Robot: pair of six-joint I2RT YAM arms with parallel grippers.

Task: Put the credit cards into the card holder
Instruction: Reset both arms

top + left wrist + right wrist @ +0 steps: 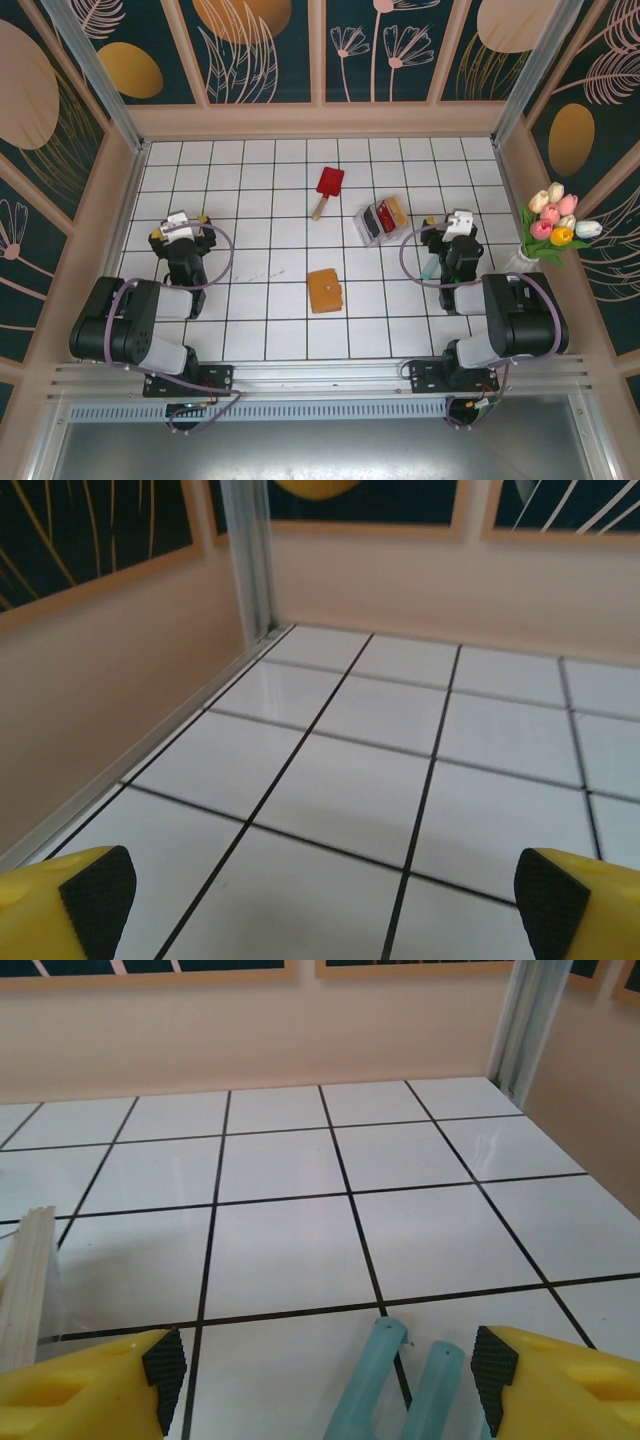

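The left gripper (180, 230) stands with its jaws spread wide. The card holder (324, 290) lies flat on the tiles at its 4 o'clock, well apart. The credit cards (383, 216) sit in a clear box (366, 234), near the right gripper (455, 232) at its 9 o'clock. That gripper's jaws are also spread wide.

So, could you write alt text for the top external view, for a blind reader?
A small square orange-tan leather-look card holder lies in the middle of a white tiled table, the empty left gripper and right gripper out to its sides. Beyond it are a clear plastic box with red, dark and tan cards and a red paddle with wooden handle.
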